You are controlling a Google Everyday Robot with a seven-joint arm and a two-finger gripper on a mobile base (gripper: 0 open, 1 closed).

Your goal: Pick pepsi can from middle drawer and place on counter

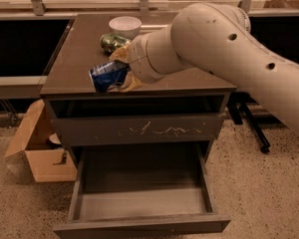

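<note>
My gripper [118,73] is shut on the blue pepsi can [107,76]. It holds the can tilted on its side, just above the front left part of the dark-brown counter [72,59]. My pale arm reaches in from the upper right and hides the counter's right side. The middle drawer [142,203] stands pulled open below, and its grey floor is bare. The drawer front with pale scratch marks [139,129] is shut above it.
A white bowl [125,26] and a green-silver can [111,42] sit at the back of the counter, just behind my gripper. An open cardboard box [42,151] stands on the floor to the left of the cabinet. Dark chair legs [251,126] are at the right.
</note>
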